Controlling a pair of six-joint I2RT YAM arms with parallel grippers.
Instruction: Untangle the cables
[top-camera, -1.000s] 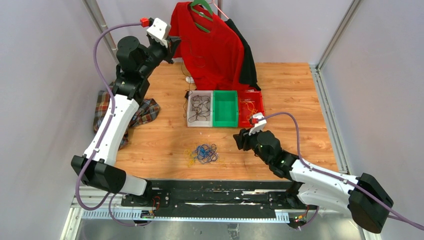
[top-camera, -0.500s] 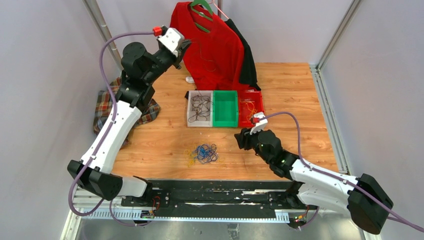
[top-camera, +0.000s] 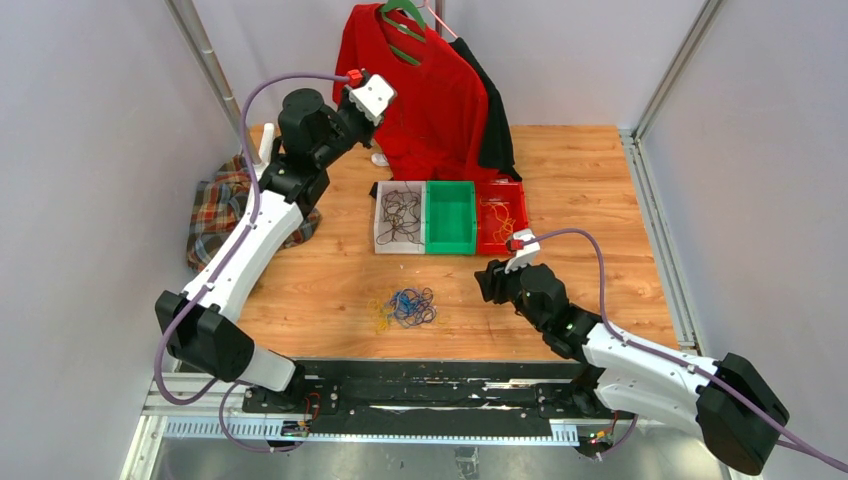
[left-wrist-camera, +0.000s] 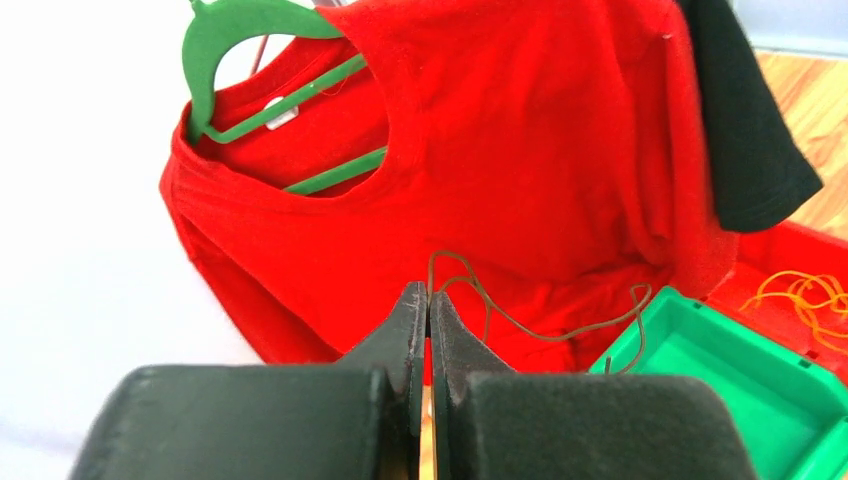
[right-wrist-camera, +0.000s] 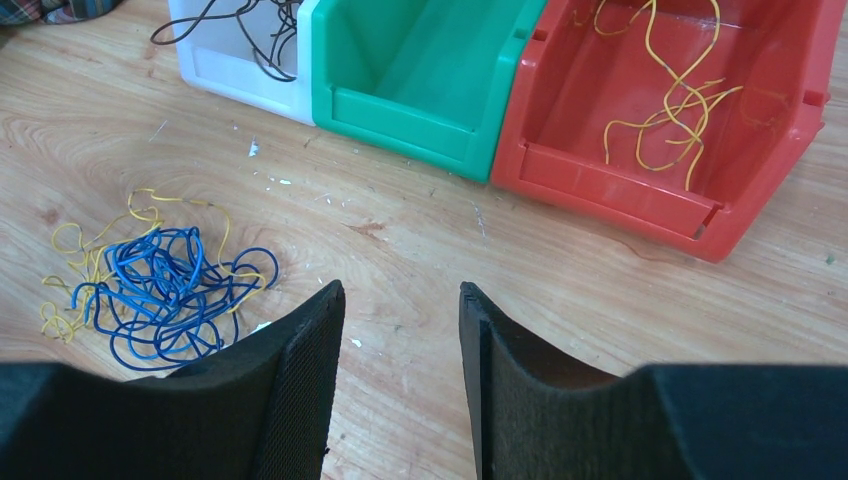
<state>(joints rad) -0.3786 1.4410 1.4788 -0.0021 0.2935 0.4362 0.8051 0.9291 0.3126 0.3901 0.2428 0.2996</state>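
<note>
My left gripper (left-wrist-camera: 429, 290) is shut on a thin dark cable (left-wrist-camera: 520, 325), held high in front of the red shirt. The cable loops right from the fingertips and drops toward the green bin (left-wrist-camera: 720, 370). On the wood, a tangle of blue and yellow cables (top-camera: 405, 307) lies in front of the bins; it also appears in the right wrist view as the tangle (right-wrist-camera: 160, 290). My right gripper (right-wrist-camera: 400, 287) hovers low just right of the tangle, open, with nothing between its fingers. Black cables (top-camera: 399, 210) lie in the white bin (top-camera: 378, 240), and yellow cables (right-wrist-camera: 670, 100) lie in the red bin (right-wrist-camera: 640, 190).
A red shirt (top-camera: 420, 90) on a green hanger and a black garment (top-camera: 495, 125) hang at the back. A plaid cloth (top-camera: 225, 205) lies at the table's left edge. The green bin (top-camera: 450, 215) between the white and red ones holds nothing. Metal rails bound the table.
My left arm has edged right, carrying its shut gripper slightly lower in front of the red shirt. The right gripper has barely moved.
</note>
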